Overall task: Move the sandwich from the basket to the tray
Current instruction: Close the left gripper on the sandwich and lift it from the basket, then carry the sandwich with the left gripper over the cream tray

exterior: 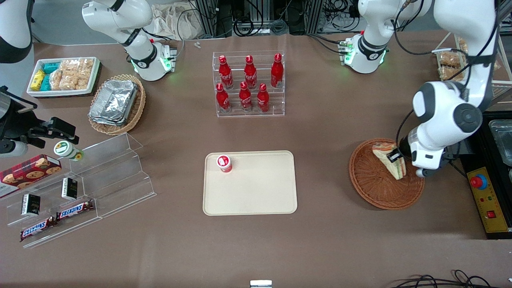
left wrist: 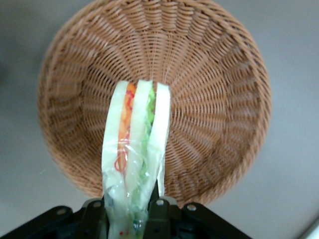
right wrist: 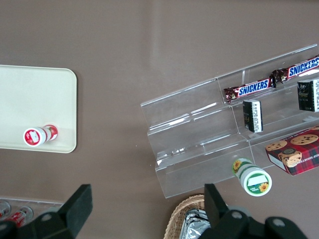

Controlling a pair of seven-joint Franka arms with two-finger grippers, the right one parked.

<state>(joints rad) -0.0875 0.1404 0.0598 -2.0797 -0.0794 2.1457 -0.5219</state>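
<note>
Grasp looks done, transfer not. I read the pincer (exterior: pixel 397 157) as clamped on the sandwich (exterior: pixel 390 161): in the wrist view the wrapped end of the sandwich (left wrist: pixel 135 164) runs down between the two black fingers (left wrist: pixel 158 215), and the bread and filling layers stand edge-up toward the basket floor.

Sandwich position: above the basket (exterior: pixel 374 188), inside its rim outline as seen from the front. From the wrist camera the weave of the basket (left wrist: pixel 209 99) shows all round the sandwich and nothing else sits in it. I cannot tell whether the free tip of the wedge touches the weave or hangs just clear; my guess is lifted or about to lift, since it stands on edge rather than lying flat.

Relative to the pincer: the sandwich is held by one end, the rest of it sticking out past the fingertips. The grip is on the wrapper as much as the bread, as far as I can judge.

What is left: carry, lower, release. The tray (exterior: pixel 256 200) lies well apart from the basket, toward the parked arm's end of the surface. It holds only a small red-and-white cup (exterior: pixel 224 163) near one corner, farther from the front camera than the bare middle. Plenty of bare tray beside the cup for a landing.
</note>
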